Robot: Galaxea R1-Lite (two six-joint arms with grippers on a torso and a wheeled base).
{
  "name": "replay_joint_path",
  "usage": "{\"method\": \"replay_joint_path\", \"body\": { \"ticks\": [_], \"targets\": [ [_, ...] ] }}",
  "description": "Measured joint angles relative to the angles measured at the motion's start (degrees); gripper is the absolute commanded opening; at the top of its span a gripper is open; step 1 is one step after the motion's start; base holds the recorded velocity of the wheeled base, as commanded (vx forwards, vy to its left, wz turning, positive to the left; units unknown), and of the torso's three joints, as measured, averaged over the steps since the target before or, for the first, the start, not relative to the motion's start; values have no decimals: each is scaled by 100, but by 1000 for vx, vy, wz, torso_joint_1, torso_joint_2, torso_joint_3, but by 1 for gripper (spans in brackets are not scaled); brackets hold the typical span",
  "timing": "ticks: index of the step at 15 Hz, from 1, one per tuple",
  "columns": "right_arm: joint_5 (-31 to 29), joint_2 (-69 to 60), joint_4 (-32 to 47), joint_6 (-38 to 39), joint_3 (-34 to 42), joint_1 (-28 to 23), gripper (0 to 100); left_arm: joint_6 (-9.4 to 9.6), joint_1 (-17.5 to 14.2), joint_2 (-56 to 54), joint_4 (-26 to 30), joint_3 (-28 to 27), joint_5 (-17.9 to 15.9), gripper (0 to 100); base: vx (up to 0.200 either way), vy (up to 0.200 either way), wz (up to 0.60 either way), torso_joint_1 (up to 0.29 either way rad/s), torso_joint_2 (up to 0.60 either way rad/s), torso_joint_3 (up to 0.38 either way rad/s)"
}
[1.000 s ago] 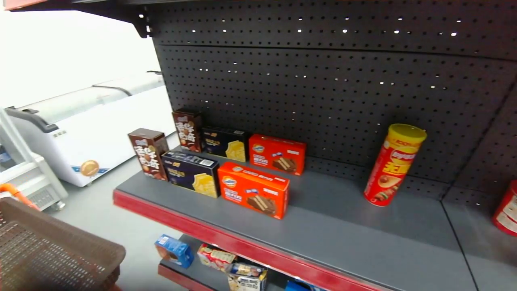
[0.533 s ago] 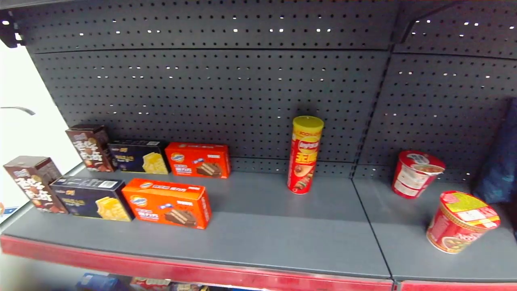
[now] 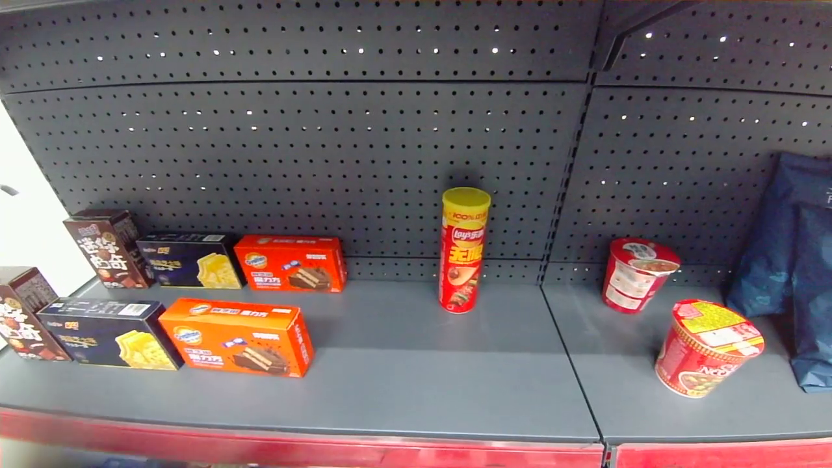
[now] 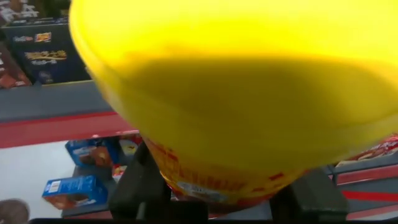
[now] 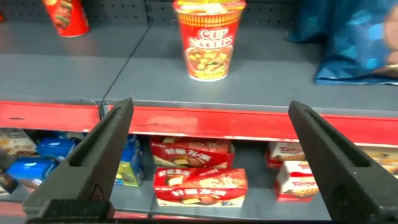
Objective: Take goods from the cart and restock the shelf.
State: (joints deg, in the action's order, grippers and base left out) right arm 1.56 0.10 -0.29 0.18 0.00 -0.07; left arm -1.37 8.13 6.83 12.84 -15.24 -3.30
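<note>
Head camera swung right along shelf point(image 3: 422, 383) (blue bags point(image 3: 786, 260) now showing).

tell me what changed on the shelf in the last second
The head camera swung right along the shelf; none of the goods moved. The chips can and the orange boxes stand as before, while two noodle cups and blue bags have come into view. The left claw holds a yellow-lidded can.

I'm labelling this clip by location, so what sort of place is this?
Probably a grocery shop aisle: a grey metal shelf with a red front edge, a black pegboard back panel, and a red crisp tube with a yellow lid.
</note>
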Motion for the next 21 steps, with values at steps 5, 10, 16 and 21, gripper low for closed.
{"method": "replay_joint_path", "body": {
  "ticks": [5,10,16,21],
  "targets": [
    [-1,0,7,0,0,7,100,-2,-15,6,-1,-22,24,0,0,0,0,0,0,0],
    [111,-2,11,-274,0,17,100,13,-76,100,40,-333,330,0,0,0,0,0,0,0],
    [577,456,-26,496,-805,200,100,66,-144,267,550,-603,866,0,0,0,0,0,0,0],
    [1324,2559,-121,171,-2508,1046,100,115,-196,235,556,-608,907,0,0,0,0,0,0,0]
  ]
}}
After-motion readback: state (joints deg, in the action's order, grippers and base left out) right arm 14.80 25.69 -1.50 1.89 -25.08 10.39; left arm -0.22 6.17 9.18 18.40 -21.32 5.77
